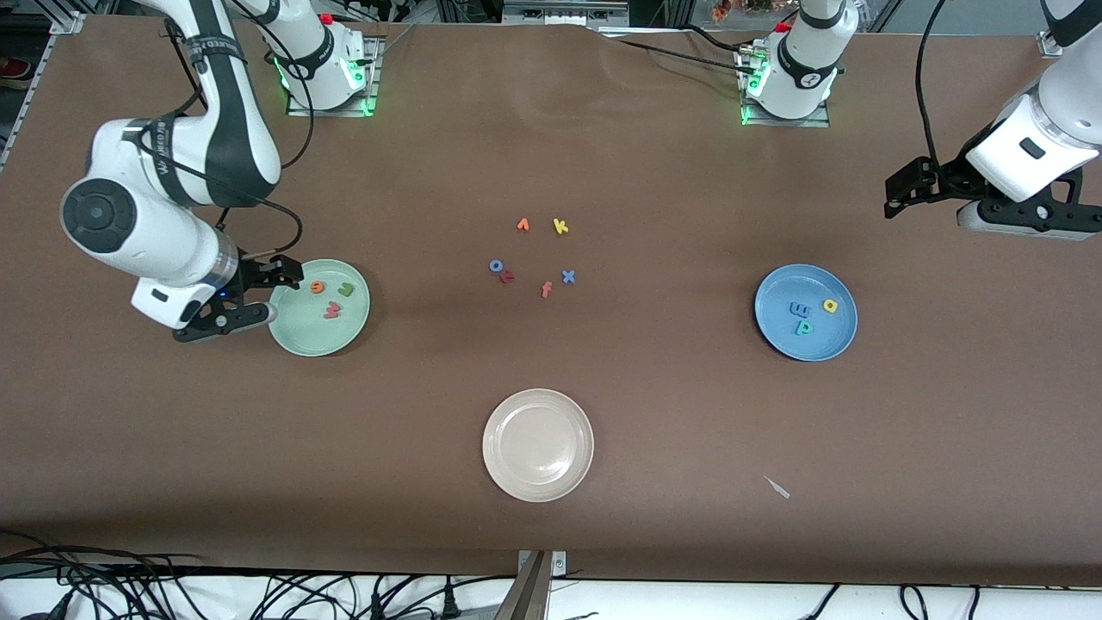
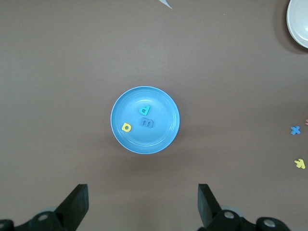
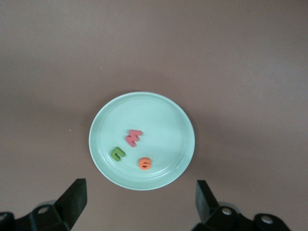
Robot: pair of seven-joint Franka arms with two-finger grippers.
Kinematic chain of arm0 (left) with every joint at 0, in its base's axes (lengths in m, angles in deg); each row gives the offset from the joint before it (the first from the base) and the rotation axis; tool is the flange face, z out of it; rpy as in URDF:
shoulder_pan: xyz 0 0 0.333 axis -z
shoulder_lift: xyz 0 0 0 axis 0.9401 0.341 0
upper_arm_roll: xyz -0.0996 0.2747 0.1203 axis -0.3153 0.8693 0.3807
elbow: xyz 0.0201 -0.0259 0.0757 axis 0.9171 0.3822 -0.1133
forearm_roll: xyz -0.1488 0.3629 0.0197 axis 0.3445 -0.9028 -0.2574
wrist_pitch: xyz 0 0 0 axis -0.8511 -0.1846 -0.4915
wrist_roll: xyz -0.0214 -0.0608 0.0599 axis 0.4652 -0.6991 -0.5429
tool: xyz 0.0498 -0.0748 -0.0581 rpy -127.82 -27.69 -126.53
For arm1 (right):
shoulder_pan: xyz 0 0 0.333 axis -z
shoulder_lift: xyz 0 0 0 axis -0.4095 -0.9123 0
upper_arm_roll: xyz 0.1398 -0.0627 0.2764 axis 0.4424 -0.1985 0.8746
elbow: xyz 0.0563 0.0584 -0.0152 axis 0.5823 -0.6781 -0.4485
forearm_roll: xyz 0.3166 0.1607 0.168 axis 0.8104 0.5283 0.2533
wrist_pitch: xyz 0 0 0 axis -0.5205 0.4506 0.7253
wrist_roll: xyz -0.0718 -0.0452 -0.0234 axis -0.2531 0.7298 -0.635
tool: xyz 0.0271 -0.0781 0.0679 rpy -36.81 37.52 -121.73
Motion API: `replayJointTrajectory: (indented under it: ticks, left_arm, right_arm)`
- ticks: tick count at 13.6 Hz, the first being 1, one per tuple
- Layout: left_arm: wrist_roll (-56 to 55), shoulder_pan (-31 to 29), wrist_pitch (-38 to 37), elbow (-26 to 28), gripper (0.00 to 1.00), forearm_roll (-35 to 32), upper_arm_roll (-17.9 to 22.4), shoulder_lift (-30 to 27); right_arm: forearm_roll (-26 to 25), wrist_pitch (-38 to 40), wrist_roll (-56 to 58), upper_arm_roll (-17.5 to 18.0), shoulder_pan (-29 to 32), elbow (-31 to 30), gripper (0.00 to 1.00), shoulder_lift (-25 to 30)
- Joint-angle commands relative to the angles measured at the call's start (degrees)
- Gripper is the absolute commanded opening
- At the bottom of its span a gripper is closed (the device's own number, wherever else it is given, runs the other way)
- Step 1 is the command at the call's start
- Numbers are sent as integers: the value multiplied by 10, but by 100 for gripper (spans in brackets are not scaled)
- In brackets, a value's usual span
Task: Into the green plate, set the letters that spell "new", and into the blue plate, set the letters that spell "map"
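Note:
The green plate (image 1: 297, 340) (image 3: 102, 120) holds the orange "e" (image 1: 318, 287) (image 3: 145, 164), the lime "n" (image 1: 346, 289) (image 3: 118, 154) and the dull-red "w" (image 1: 332, 309) (image 3: 134, 138). My right gripper (image 1: 274, 297) (image 3: 139, 202) hangs open and empty over that plate's edge. In the blue plate (image 1: 779, 331) (image 2: 161, 102) lie the blue "m" (image 1: 799, 308) (image 2: 148, 122), the teal "p" (image 1: 802, 327) (image 2: 145, 110) and the yellow "a" (image 1: 830, 305) (image 2: 126, 127). High over bare table at the left arm's end, my left gripper (image 1: 900, 194) (image 2: 143, 204) stands open and empty.
A beige plate (image 1: 538, 482) sits near the front camera. Mid-table lie loose letters: an orange one (image 1: 523, 225), yellow "k" (image 1: 560, 226), blue "o" (image 1: 497, 266) touching a red one (image 1: 508, 276), orange "f" (image 1: 547, 289), blue "x" (image 1: 568, 276). A white scrap (image 1: 777, 487) lies nearer the camera.

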Motion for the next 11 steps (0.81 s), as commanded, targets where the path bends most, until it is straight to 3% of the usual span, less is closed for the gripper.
replayJointTrajectory:
  ticks: [1, 5, 9, 11]
  left_arm:
    - [12, -4, -14, -18, 100, -7, -1, 9]
    - [12, -4, -14, -18, 100, -7, -1, 9]
    - [12, -4, -14, -18, 100, -7, -2, 9]
    - [12, -4, -14, -18, 100, -7, -2, 9]
  right_arm:
    - [9, 37, -10, -1, 20, 61, 100, -17]
    - [9, 132, -9, -17, 42, 163, 100, -17]
    - [64, 137, -13, -17, 53, 174, 100, -7]
    - [63, 162, -15, -13, 52, 174, 100, 6]
